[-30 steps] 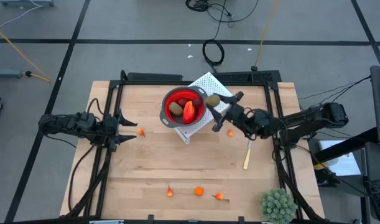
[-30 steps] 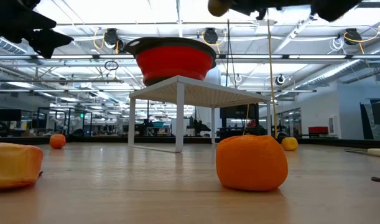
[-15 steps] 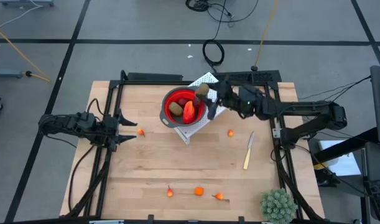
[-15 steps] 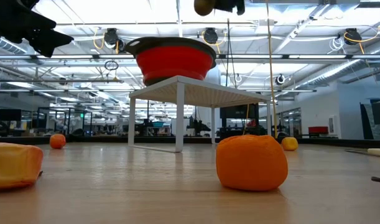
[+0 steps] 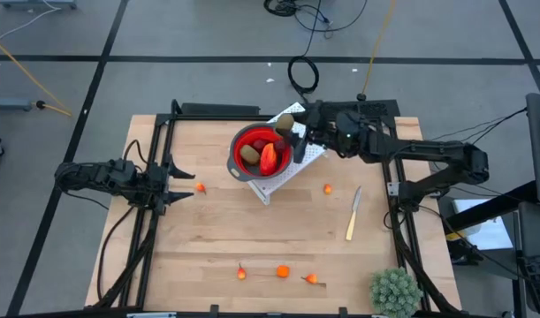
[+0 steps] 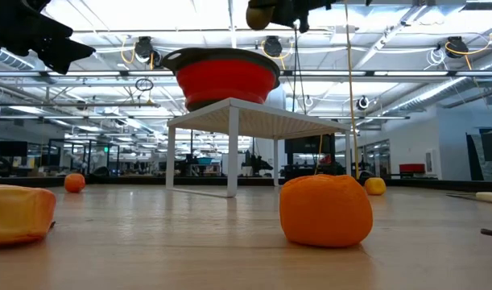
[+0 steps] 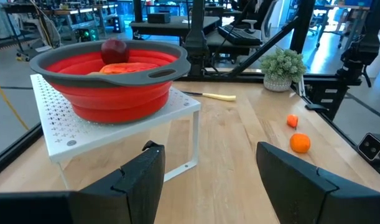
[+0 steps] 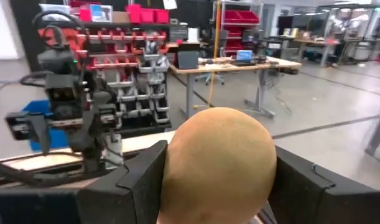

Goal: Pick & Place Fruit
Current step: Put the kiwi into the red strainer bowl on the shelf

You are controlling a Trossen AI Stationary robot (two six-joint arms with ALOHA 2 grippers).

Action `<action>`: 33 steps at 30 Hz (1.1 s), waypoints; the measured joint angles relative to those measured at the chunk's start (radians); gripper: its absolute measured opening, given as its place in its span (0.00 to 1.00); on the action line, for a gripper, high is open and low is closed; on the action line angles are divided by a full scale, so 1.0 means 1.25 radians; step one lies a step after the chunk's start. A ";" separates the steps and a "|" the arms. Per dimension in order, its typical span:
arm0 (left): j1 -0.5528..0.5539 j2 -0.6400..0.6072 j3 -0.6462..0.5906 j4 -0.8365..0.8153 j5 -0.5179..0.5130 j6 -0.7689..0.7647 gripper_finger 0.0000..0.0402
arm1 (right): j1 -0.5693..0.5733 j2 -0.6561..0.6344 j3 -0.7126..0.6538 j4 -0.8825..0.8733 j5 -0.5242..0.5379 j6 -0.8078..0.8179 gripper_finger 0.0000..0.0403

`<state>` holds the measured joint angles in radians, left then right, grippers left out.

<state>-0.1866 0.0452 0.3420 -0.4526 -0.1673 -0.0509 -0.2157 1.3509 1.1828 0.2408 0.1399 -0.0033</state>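
Observation:
A red bowl (image 5: pixel 252 141) stands on a white perforated stand (image 5: pixel 298 159) at the table's far middle. It holds an olive-brown oval (image 5: pixel 250 155), a long red-orange piece (image 5: pixel 269 157) and a dark red ball (image 7: pixel 115 50). My right gripper (image 5: pixel 291 126) hovers at the bowl's far right rim, shut on a second olive-brown oval fruit (image 5: pixel 285 121). Small orange fruit lie on the table (image 5: pixel 200 187) (image 5: pixel 328 188) (image 5: pixel 283 271). My left gripper (image 5: pixel 178 181) waits open at the table's left, touching nothing. My right gripper pinches the olive-brown oval (image 8: pixel 217 155) between its two fingers (image 8: pixel 137 180), one on each side of it. The fingers run about level, coming from the table's right. The fruit is lifted clear, high above the bowl's rim (image 6: pixel 259 16).
A knife with a pale yellow handle (image 5: pixel 352 216) lies right of the stand. A spiky green plant ball (image 5: pixel 395 291) sits at the near right corner. Three small orange pieces (image 5: pixel 241 272) (image 5: pixel 312 279) lie near the front edge. Black frame rails (image 5: pixel 155 221) run along both table sides.
My right gripper has risen and swung toward the table's far edge and a little left, tipping from a downward slant to about level. The olive-brown oval has gone with it, from beside the bowl's right rim to above its far right rim.

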 joint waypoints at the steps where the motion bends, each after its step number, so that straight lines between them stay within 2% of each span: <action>1: 0.000 0.000 0.000 0.000 0.000 0.000 0.63 | 0.000 0.008 0.000 0.009 -0.014 0.000 0.55; 7: 0.000 0.000 0.000 0.036 -0.001 -0.017 0.63 | 0.001 0.038 0.000 0.026 -0.057 0.008 0.56; 13: 0.000 0.018 0.000 0.246 -0.086 -0.067 0.63 | 0.001 0.043 0.001 0.037 -0.109 0.054 0.55; 15: 0.000 0.043 0.000 0.309 -0.092 -0.068 0.63 | 0.002 0.046 0.001 0.043 -0.117 0.058 0.56; 19: 0.000 0.135 0.000 0.425 -0.082 -0.087 0.63 | 0.009 0.061 -0.001 0.053 -0.124 0.076 0.56; 26: 0.001 0.360 0.016 0.643 -0.068 -0.130 0.63 | 0.027 0.075 -0.001 0.067 -0.153 0.077 0.55; 33: 0.028 0.558 0.134 0.651 0.002 -0.157 0.63 | 0.052 0.072 0.000 0.065 -0.158 0.077 0.57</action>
<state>-0.1510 0.7430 0.5091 0.3607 -0.1653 -0.2475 -0.1510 1.4412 1.1828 0.3226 -0.0570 0.0931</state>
